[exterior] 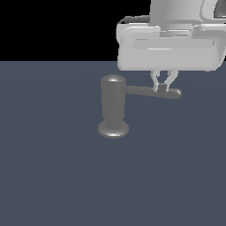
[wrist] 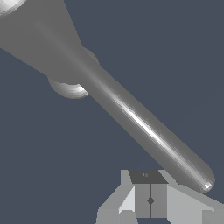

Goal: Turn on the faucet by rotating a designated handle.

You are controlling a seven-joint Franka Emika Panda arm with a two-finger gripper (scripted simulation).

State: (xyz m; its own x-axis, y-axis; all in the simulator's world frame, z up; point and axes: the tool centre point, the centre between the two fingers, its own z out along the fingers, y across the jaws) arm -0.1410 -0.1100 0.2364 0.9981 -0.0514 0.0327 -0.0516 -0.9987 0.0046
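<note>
The faucet [exterior: 113, 103] is a dull grey upright cylinder with a domed top, standing on a round base disc. Its handle [exterior: 145, 91] is a thin grey rod that projects from near the top toward the exterior view's right. My white gripper [exterior: 162, 88] hangs over the rod near its rounded tip. The fingers are closed against each other. In the wrist view the closed gripper [wrist: 150, 200] lies right beside the handle [wrist: 144, 127] near its tip, not around it. I cannot tell whether it touches the rod. The faucet body [wrist: 39, 39] fills one corner of that view.
The faucet stands on a plain dark blue-grey floor [exterior: 53, 176]. The bulky white gripper housing [exterior: 170, 46] hangs above the handle. Nothing else is in view.
</note>
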